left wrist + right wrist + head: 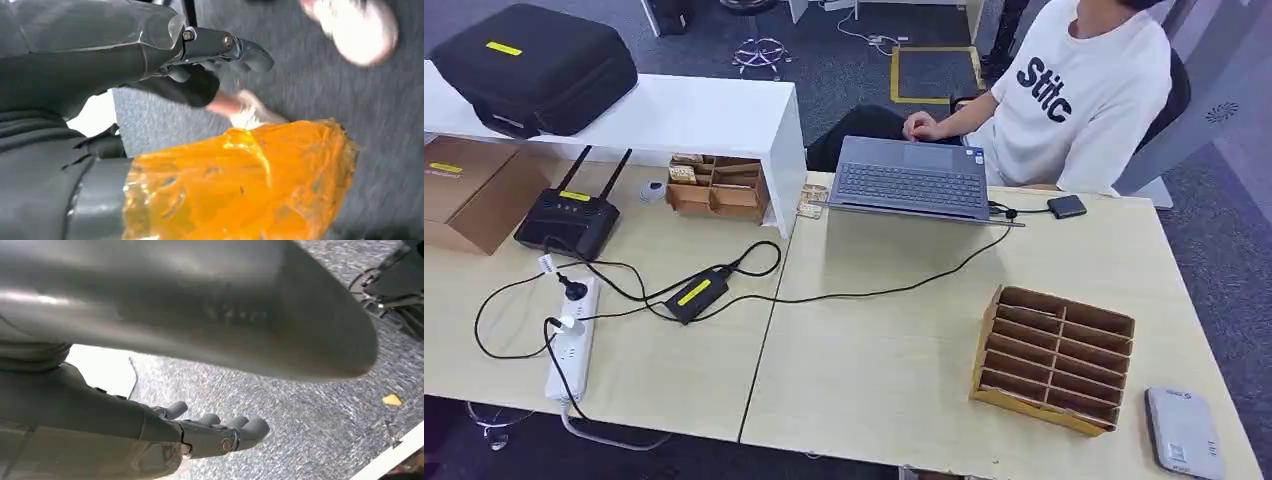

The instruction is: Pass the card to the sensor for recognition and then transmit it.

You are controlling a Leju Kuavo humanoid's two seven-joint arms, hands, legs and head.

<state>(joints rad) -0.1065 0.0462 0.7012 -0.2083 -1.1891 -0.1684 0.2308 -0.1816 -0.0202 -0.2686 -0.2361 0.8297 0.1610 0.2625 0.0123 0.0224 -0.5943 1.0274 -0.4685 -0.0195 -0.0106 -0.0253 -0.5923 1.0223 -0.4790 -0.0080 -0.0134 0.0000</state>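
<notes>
Head view: I am seeing tan slotted cardboard organizer [1054, 356] and flat grey rounded sensor pad [1184, 432] on desk, both on right-arm side. Card itself I am not finding. Right hand [210, 432] hanging over carpet, released, fingers extended; left hand [220, 50] also holding nothing, fingers loosely curled. I am judging right hand nearer sensor.

- An office, by the look of it: pale wood desks [944, 330] pushed together over grey carpet [844, 60].
- A person [1074, 90] sits at a laptop [911, 180].
- A router [569, 218], a power strip [572, 350] and trailing cables lie on the desk.
- A cardboard slot organiser [1052, 358] stands nearby.
</notes>
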